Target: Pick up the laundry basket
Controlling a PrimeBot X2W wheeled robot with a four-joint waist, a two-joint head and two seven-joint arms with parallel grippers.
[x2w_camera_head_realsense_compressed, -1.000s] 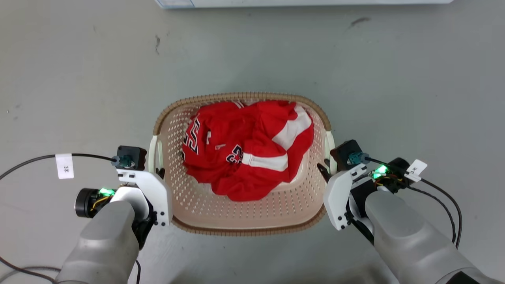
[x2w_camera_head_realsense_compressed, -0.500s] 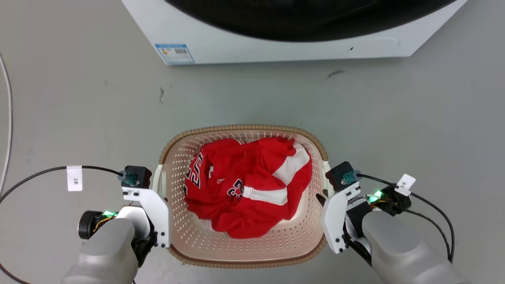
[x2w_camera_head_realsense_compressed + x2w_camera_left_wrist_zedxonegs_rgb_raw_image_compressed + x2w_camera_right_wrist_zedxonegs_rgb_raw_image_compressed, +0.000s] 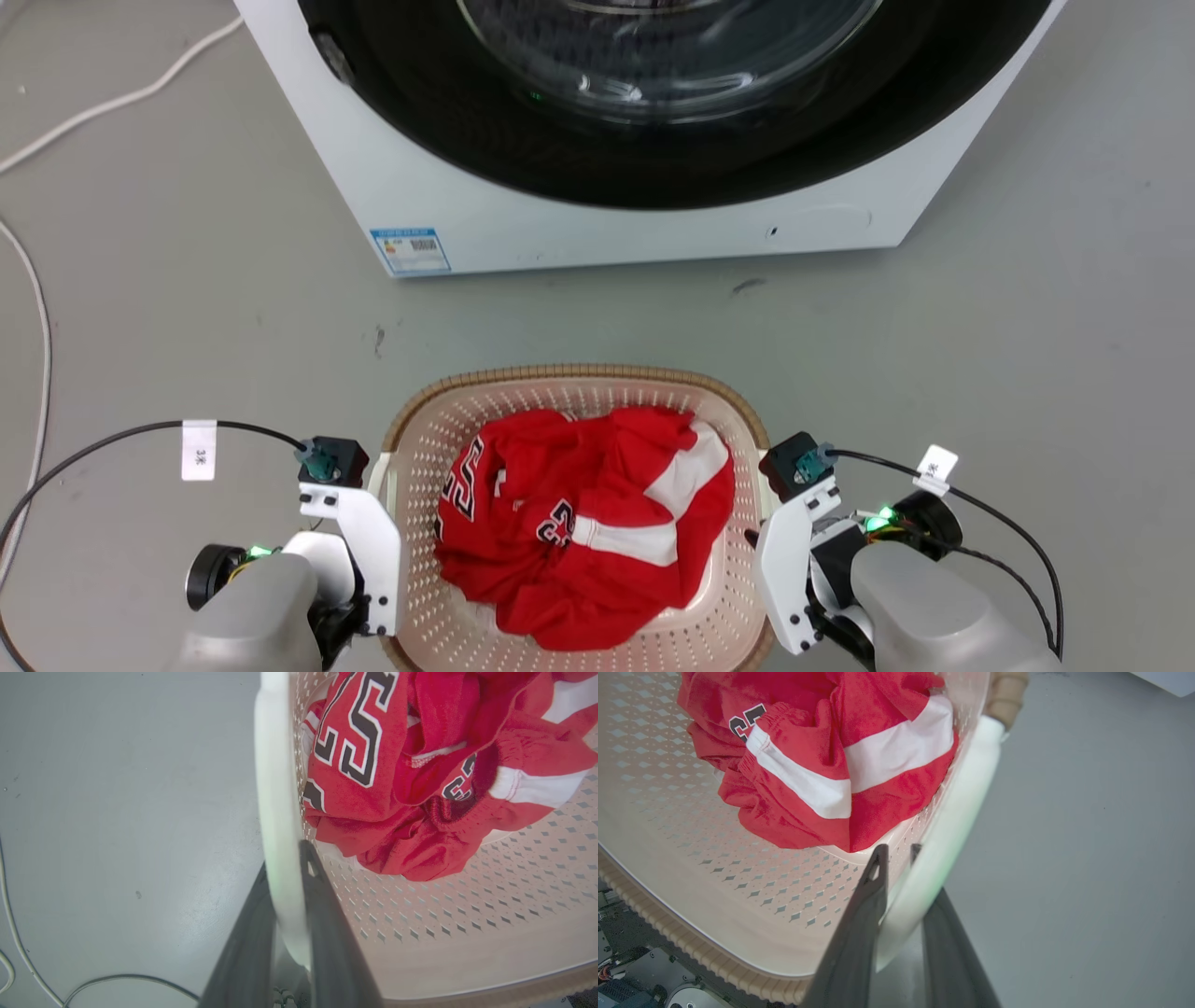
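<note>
The left gripper [image 3: 286, 863] is closed tight on the basket [image 3: 579, 371] at its left handle [image 3: 275, 788], one finger on each side. The right gripper [image 3: 898, 849] clamps the right handle [image 3: 966, 807] likewise. The basket is between them, near the washer [image 3: 597, 233], with a jersey [image 3: 579, 532] inside

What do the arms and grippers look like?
The left forearm and right forearm are pale grey rounded shells. Each wrist carries a white bracket, a black camera block with a teal connector, a green light and a black cable with a white tag. The left gripper and right gripper each have two long dark fingers.
</note>
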